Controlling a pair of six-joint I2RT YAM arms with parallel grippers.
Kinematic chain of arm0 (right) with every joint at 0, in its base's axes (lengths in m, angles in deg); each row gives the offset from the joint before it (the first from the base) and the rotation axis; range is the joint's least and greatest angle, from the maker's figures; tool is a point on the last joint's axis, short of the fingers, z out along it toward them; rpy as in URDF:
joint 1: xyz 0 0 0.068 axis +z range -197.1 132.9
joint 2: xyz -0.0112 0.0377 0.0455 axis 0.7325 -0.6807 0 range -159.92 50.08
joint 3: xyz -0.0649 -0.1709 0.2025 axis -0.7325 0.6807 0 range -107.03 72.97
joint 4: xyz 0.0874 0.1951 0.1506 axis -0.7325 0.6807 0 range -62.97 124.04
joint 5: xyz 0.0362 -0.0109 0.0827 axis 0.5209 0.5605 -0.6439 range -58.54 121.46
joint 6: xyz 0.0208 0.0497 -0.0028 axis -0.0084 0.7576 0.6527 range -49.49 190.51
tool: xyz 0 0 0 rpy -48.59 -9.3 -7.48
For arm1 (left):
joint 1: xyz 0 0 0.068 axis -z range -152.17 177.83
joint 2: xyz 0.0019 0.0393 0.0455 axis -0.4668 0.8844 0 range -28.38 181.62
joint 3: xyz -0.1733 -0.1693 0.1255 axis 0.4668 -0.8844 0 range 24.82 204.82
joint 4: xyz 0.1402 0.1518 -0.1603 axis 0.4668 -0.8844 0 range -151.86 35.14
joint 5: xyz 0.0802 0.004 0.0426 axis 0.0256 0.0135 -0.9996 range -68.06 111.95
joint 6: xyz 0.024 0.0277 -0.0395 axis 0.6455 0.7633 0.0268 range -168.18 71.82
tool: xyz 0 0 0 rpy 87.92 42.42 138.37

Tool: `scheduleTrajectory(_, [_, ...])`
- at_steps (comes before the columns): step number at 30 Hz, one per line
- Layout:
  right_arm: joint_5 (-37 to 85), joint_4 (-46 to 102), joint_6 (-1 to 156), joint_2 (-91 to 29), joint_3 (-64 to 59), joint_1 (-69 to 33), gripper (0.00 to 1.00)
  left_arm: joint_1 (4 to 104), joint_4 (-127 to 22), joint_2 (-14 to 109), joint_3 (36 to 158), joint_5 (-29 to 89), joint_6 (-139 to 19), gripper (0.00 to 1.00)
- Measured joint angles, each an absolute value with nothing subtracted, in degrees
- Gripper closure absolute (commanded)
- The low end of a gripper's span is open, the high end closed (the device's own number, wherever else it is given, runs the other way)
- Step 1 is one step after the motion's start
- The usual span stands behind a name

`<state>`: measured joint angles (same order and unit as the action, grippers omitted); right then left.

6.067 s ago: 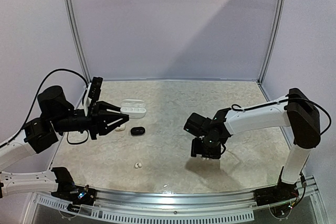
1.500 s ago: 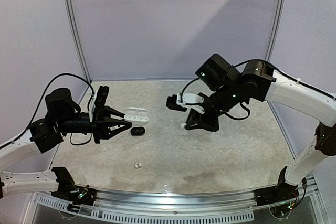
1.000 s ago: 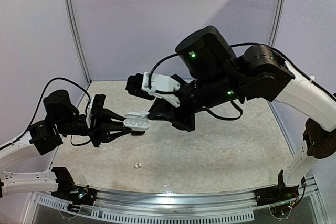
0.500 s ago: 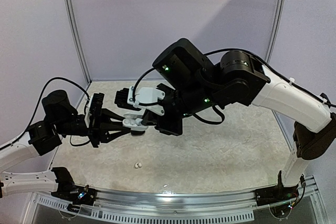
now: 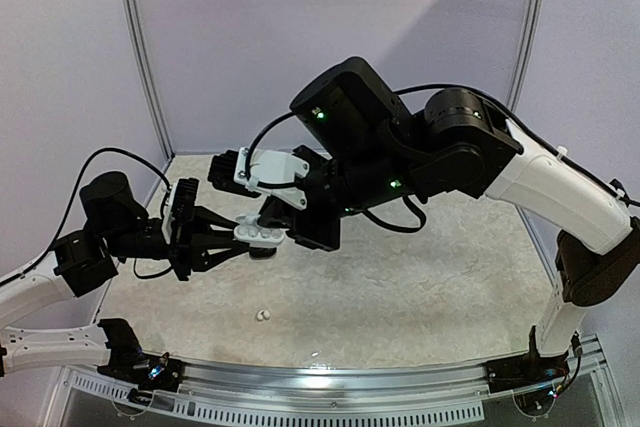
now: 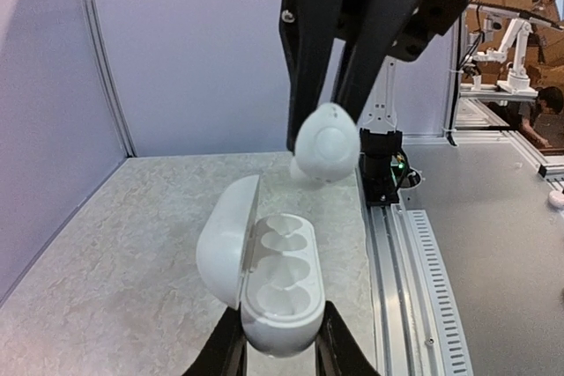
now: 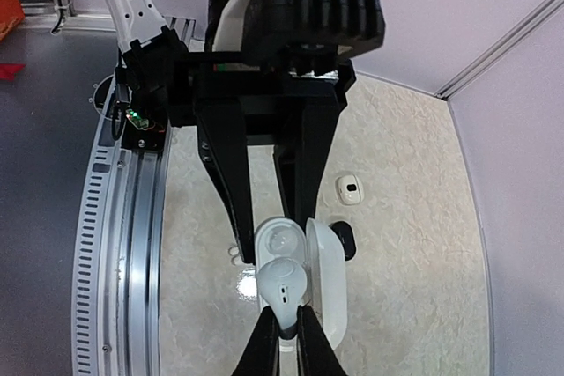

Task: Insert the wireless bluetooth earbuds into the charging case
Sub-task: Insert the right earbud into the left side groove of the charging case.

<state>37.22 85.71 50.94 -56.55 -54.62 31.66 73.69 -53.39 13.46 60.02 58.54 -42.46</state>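
Swung over from the right half of the counter (image 5: 430,287) since about six seconds back, the white-and-black right arm (image 5: 520,172) now reaches across to the left side. The glossy white oval charging case (image 5: 258,234), which was held above the counter then too, is up off it in the left pincer (image 5: 243,236). From above, that pincer is closed on the case's end, with the lid open. Two tiny white buds (image 5: 263,315) lie loose on the counter nearer the bases. A small black oval thing (image 5: 262,251) shows just under the raised case.

From the left wrist camera, two black fingers (image 6: 227,351) clamp the case's near end from either side. The lid stands open to the left and four round wells lie in a row. The right pincer (image 6: 330,116) comes down from above, closed on a smooth white pebble-shaped earbud (image 6: 326,143). The earbud hangs just over the far well, apart from the case as far as this view shows.

From the right wrist camera, the fingers are nipped together on the earbud at the bottom of the view, with the open case directly beyond. A little white rounded piece with a dark spot (image 7: 351,189) sits on the counter farther off. The black oval lies beside the lid.
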Motion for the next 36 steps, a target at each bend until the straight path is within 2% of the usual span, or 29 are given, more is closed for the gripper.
scheduleTrajectory(15, [39.62,85.27,50.96,-58.10,-55.10,33.46,0.95,74.44,-51.38,12.48,60.02,57.08,-35.75,1.00])
scheduleTrajectory(28, [43.05,85.16,50.06,-60.83,-57.11,33.54,0.94,74.85,-51.33,12.50,60.00,56.77,-36.08,1.00])
scheduleTrajectory(31, [43.38,85.62,49.80,-61.09,-57.42,33.57,0.92,74.87,-51.68,12.57,60.02,56.49,-36.19,1.00])
scheduleTrajectory(36, [44.08,86.06,49.78,-61.57,-57.92,33.59,0.77,74.96,-52.08,12.79,60.02,56.16,-36.10,1.00])
